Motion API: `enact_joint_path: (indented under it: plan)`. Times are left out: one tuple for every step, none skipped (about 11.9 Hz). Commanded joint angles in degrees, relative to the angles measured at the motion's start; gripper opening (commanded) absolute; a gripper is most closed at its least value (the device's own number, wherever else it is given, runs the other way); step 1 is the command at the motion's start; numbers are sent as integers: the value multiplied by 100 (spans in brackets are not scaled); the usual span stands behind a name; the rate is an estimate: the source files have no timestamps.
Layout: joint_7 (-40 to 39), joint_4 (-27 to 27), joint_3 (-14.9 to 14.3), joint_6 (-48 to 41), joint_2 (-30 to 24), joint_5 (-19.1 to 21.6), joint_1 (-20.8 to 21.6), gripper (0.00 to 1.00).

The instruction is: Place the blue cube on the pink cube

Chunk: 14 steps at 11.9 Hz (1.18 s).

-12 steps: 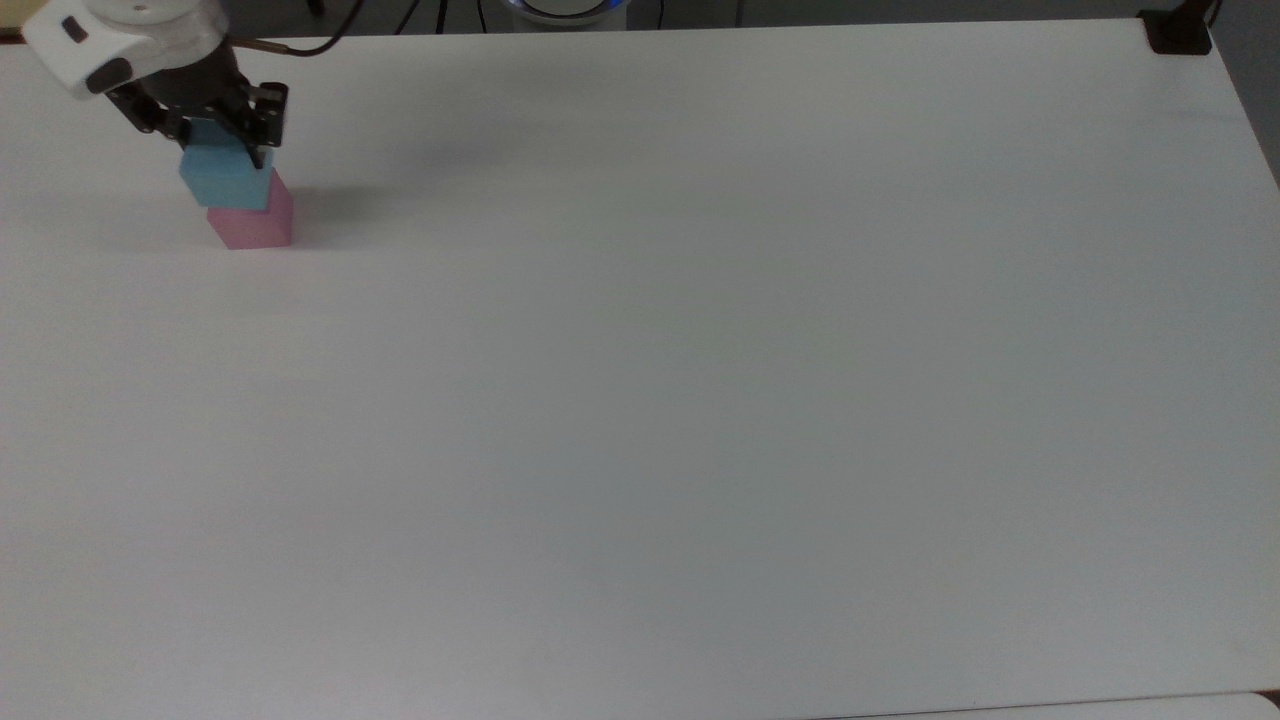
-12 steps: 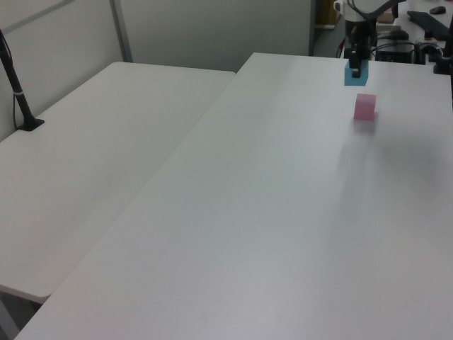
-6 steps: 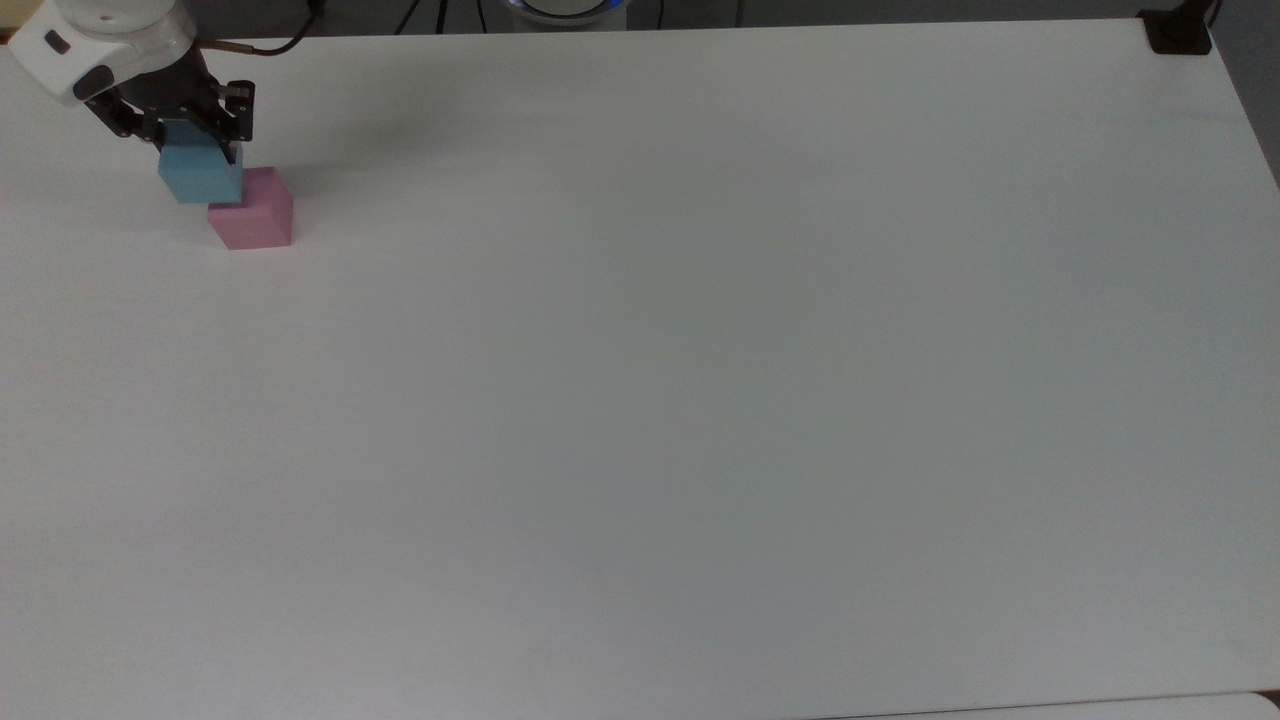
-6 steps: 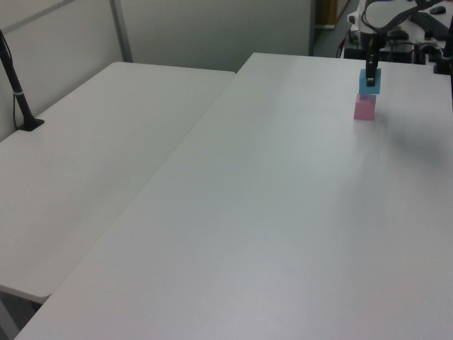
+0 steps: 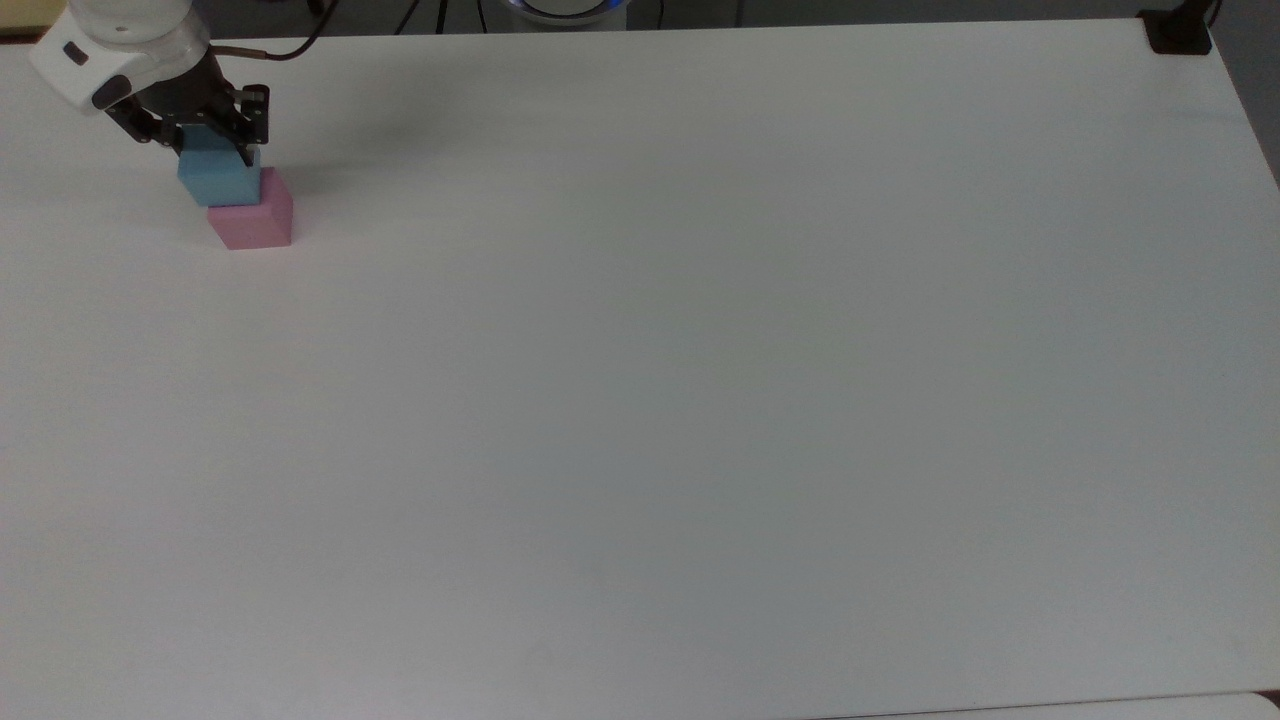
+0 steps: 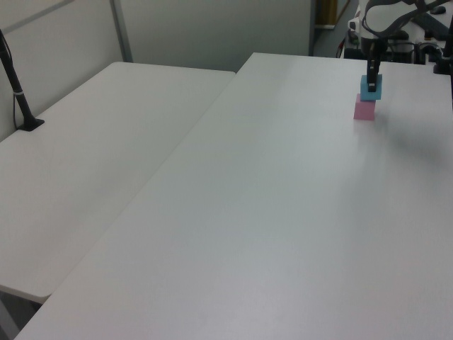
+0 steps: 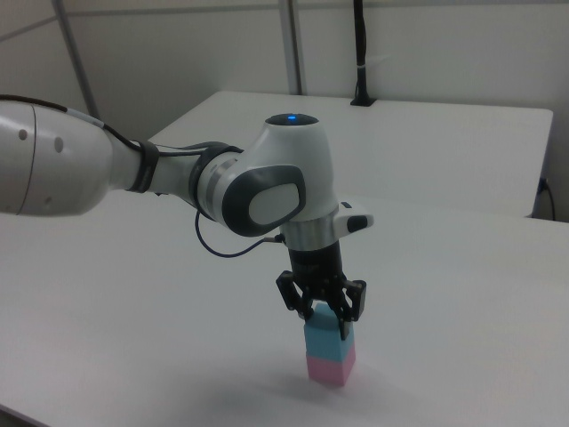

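While gripping the blue cube (image 5: 218,178) between closed fingers, hanging from above in the top view as the gripper (image 5: 212,140), with the cube directly beneath the fingertips. Sitting just below that, and toward the top view's right, the pink cube (image 5: 252,221) on the white table (image 5: 700,380). Looking offset here, the blue one overlapping the pink one's upper left corner, though possibly only from the camera's slant.

Seeing, in the left view, the gripper (image 6: 372,76) coming straight down, the blue cube (image 6: 371,88) under it and touching or nearly touching the pink cube (image 6: 364,110), shifted slightly toward the left view's right.

Showing, in the right view, the gripper (image 7: 324,314) pointing down and clamping the blue cube (image 7: 324,339) by its upper part, the pink cube (image 7: 332,366) directly underneath, faces meeting, with blue slightly toward the right view's left of pink.

Judging the stack as essentially made: target lying straight below the hand, no sideways travel apparently needed. Calling next, probably, for opening the fingers and lifting straight up. Risking a nudge or topple if the overhang is real or if a finger drags on release.
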Motion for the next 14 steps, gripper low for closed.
enact_joint_path:
  plan:
    - [-103, -192, -39, 166, -180, 174, 77, 44]
    - [-103, -192, -39, 166, -180, 174, 77, 46]
    - [-103, -183, -48, 166, -171, 174, 77, 64]
    - [-94, -174, -48, 157, -171, 174, 59, 86]
    - [-85, -165, -48, 140, -188, 174, 50, 98]
    - [-50, -165, -48, 131, -188, 174, 68, 100]
    - [-50, -165, -48, 131, -188, 174, 68, 100]
    - [-41, -139, -48, 96, -197, 174, 68, 100]
    - [-6, -52, -48, -9, -275, 183, 77, 100]
    - [3, 175, -39, -506, -459, 279, 77, 100]
    - [3, 517, -48, -1111, -652, 515, 77, 100]
    - [29, 816, -48, -1674, -846, 769, 77, 100]
    - [203, 1045, -48, -2158, -995, 885, 94, 100]
    - [527, 1195, -48, -2616, -1145, 895, 173, 100]
